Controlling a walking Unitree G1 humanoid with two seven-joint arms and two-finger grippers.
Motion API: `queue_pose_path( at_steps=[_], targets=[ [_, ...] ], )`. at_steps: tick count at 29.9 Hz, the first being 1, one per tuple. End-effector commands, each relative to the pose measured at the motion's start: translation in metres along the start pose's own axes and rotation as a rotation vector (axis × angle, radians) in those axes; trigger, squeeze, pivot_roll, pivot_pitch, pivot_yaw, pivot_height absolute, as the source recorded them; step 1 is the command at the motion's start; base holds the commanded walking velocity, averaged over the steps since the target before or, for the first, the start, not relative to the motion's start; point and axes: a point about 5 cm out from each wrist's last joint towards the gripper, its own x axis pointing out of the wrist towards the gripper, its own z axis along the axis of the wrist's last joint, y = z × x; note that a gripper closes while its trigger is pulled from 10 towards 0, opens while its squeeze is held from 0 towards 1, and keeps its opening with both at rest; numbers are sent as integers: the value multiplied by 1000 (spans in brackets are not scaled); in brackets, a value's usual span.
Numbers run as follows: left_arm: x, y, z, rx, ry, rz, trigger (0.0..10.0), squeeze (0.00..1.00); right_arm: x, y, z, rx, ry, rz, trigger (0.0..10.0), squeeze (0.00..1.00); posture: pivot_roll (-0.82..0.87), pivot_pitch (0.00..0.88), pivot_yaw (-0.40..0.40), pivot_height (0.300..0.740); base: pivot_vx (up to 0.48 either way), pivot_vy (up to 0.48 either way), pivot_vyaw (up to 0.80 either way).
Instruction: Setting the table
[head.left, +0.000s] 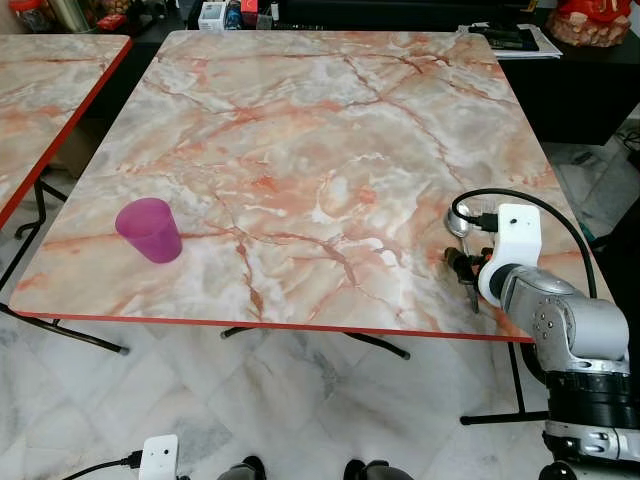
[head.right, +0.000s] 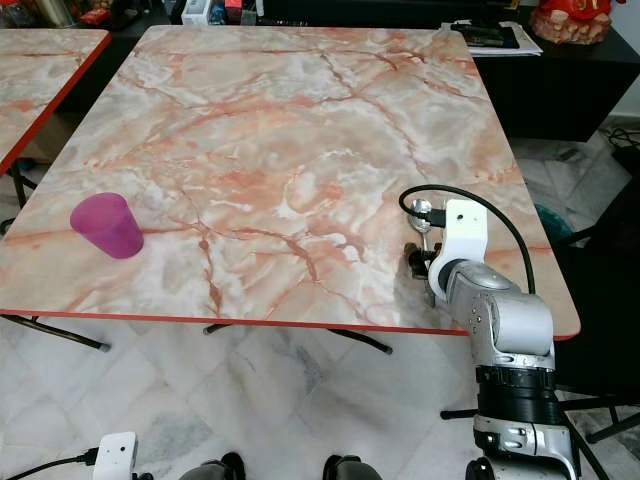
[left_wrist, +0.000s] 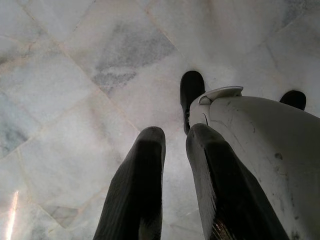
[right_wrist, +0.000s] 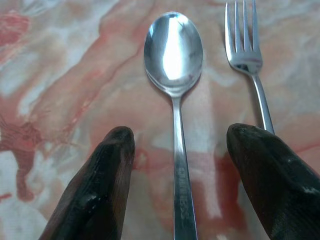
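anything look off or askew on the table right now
Nothing stands out. The purple cup stands upright near the table's front left corner. The spoon and fork lie flat, side by side and roughly parallel, near the right edge, with the open right gripper straddling the spoon's handle. No spills show.

We see a second marble table (head.left: 50, 90) at far left, and pale marbled floor tiles (left_wrist: 75, 75) beneath.

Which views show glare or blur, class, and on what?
Right wrist view: bright glare in the spoon bowl; the right gripper fingers look soft, out of focus. Left wrist view: a light streak on the floor tiles. Left eye view: sharp, evenly lit table.
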Motion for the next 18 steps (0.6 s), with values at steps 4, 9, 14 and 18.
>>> queue_pose_path(
  at_steps=[4,9,14,18],
  targets=[
    [-2,-1,-13,-15,53,2,10000,0,3,-3,1,-19,-1,-12,10000,0,-87,234,-32,736,0,0,0],
    [-2,-1,-14,-16,54,1,10000,0,5,-6,1,-23,-15,-18,10000,0,-89,233,-31,736,0,0,0],
    [-2,-1,-13,-19,53,0,10000,0,10,-8,1,-12,-41,-17,10000,0,-83,232,-32,736,0,0,0],
    [-2,-1,-13,-20,52,0,10000,0,11,-7,2,-8,-54,-9,10000,0,-83,233,-32,736,0,0,0]
  ],
)
